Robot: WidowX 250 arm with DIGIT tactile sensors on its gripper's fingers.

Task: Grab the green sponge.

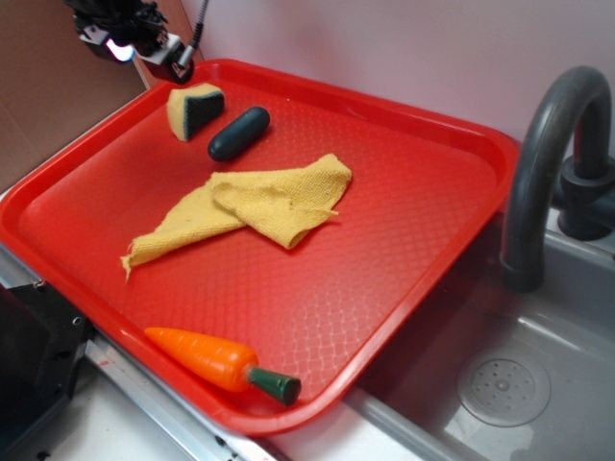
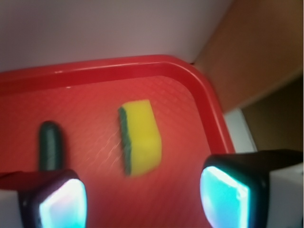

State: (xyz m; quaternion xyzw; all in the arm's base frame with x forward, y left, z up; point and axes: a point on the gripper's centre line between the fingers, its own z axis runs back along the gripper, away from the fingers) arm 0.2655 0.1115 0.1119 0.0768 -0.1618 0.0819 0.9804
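Note:
The green sponge [image 1: 194,109] is a small yellow foam wedge with a dark green face, lying near the far left corner of the red tray [image 1: 423,202]. In the wrist view the green sponge [image 2: 140,137] lies on the tray floor just ahead of my fingers, its green face turned left. My gripper [image 1: 159,53] hovers above the tray's far left rim, behind and left of the sponge. It is open: in the wrist view the gripper [image 2: 142,197] has its two pads wide apart with only bare tray between them.
A dark green capsule [image 1: 239,133] lies right beside the sponge, and shows as the capsule [image 2: 50,145] at left in the wrist view. A yellow woven cloth [image 1: 255,208] lies mid-tray, a toy carrot [image 1: 219,362] at the front rim. A grey faucet [image 1: 553,144] and sink [image 1: 500,384] stand at right.

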